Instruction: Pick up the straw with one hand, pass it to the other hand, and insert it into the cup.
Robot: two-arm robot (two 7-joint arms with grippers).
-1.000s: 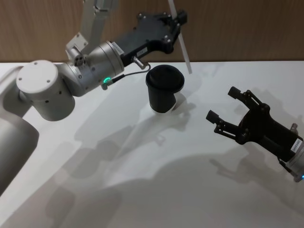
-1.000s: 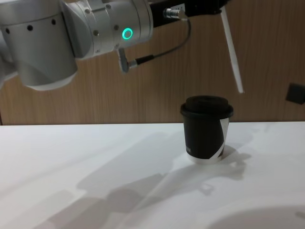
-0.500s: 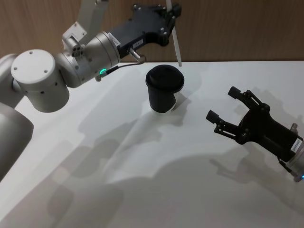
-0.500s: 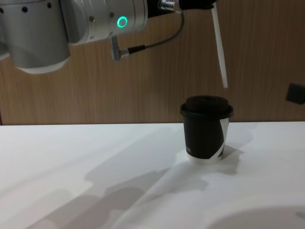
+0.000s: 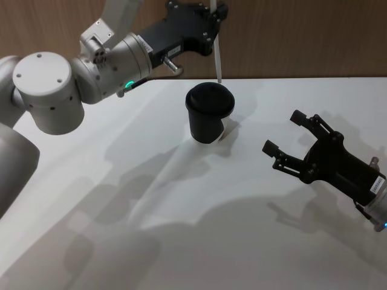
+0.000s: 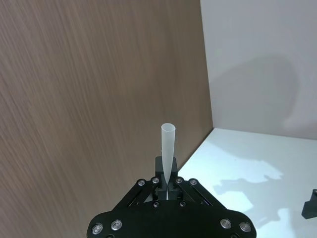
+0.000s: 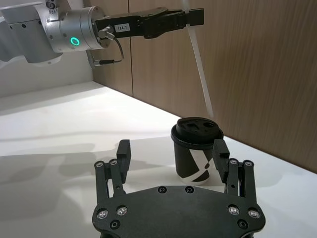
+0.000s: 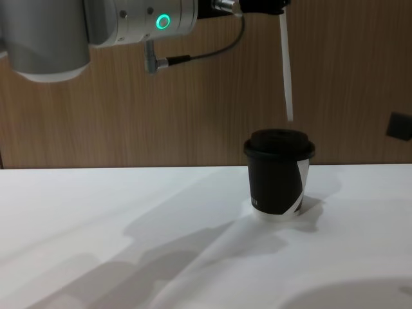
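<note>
Right hand [image 5: 283, 132] nearest, low on the right over the desk [image 5: 181, 229] - fingers spread wide, holding nothing, well apart from the cup. Cup [image 5: 208, 115] stands upright mid-desk, black lid on, white patch on its side. Behind and above it, left hand [image 5: 219, 11] reaches in from the left with its green ring lit, fingers pinching the top part of the straw [image 8: 285, 71]. Straw hangs nearly upright, slightly tilted - lower end just above the lid's far-right part, not touching it. Wood wall [image 8: 360, 64] behind.
</note>
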